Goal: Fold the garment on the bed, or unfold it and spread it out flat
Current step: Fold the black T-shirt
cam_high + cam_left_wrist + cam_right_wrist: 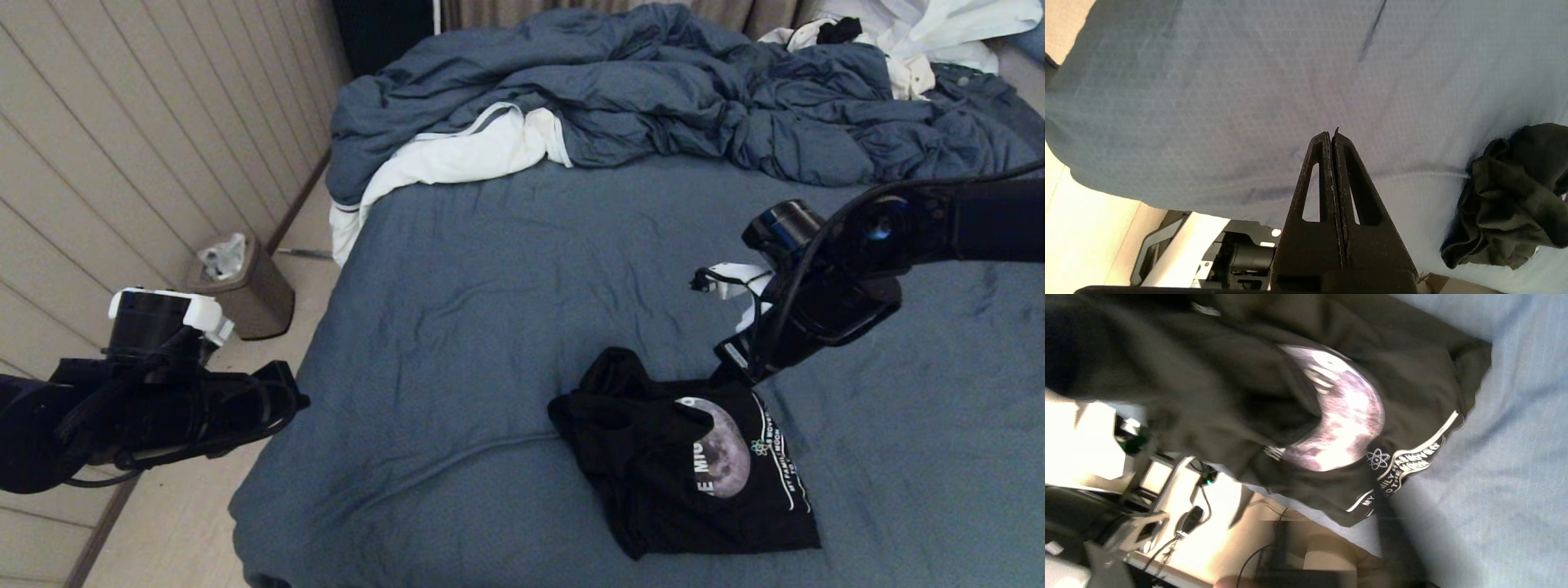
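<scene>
While the right claw hangs at the T-shirt's far edge, grip unreadable, left claw pinched empty; a blind pinch may snag the bed sheet.

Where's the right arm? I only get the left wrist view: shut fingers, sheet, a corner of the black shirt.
Observer: Right gripper is at the far edge of the shirt, low over the bed.
Operator: Print up or down?
Observer: Up. The moon print shows, with a fold covering part of it.
Operator: Is left over the bed?
Observer: Left gripper is beside the bed's left edge, apart from the shirt.
</scene>
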Tool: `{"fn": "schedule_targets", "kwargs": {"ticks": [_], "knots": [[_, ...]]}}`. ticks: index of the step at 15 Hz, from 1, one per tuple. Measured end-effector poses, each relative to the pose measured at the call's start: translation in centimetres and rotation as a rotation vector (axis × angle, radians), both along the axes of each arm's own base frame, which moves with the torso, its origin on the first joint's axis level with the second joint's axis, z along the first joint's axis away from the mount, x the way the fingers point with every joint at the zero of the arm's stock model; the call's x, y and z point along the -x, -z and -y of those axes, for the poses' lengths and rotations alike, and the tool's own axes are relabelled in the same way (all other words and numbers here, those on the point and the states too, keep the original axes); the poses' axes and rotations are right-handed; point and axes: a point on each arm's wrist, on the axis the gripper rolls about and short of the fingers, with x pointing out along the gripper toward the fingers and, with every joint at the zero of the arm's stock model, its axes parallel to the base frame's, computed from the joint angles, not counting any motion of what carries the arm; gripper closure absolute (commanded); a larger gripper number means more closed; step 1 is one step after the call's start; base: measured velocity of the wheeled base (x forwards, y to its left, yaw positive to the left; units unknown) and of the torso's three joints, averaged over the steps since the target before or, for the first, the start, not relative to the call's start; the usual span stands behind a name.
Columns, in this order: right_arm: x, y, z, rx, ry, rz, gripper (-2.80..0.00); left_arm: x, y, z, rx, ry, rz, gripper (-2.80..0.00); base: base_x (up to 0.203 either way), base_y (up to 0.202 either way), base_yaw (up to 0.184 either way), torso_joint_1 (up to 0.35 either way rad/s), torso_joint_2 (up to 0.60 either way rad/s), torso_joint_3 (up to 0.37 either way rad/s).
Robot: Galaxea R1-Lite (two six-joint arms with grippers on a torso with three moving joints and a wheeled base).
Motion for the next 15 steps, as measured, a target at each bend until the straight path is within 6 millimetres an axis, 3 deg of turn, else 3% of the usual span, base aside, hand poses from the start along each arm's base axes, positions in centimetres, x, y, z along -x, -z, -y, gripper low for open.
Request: {"fn": "schedule_targets", "kwargs": {"ticks": [3, 6, 10, 15], "knots": [[-1.3, 2.5, 0.7, 0.061, 0.047, -0.059, 0.0, 0.2, 0.2, 0.5, 0.0, 0.016, -0.006, 0.0, 0.0, 0.0, 0.0, 0.0, 0.0, 0.0], [-2.1, 4.8, -0.6, 0.097, 0.03, -0.097, 0.0, 0.4, 0.1, 0.6, 0.0, 0.021, -0.007, 0.0, 0.0, 0.0, 0.0, 0.0, 0.0, 0.0], [-2.0, 6.3, -4.8, 0.11, -0.038, -0.114, 0.0, 0.5, -0.1, 0.6, 0.001, 0.022, 0.001, 0.0, 0.0, 0.0, 0.0, 0.0, 0.0, 0.0], [0.5, 6.5, -10.6, 0.107, -0.155, -0.128, 0.0, 0.6, -0.2, 0.5, 0.002, 0.022, 0.005, 0.0, 0.0, 0.0, 0.0, 0.0, 0.0, 0.0]]}}
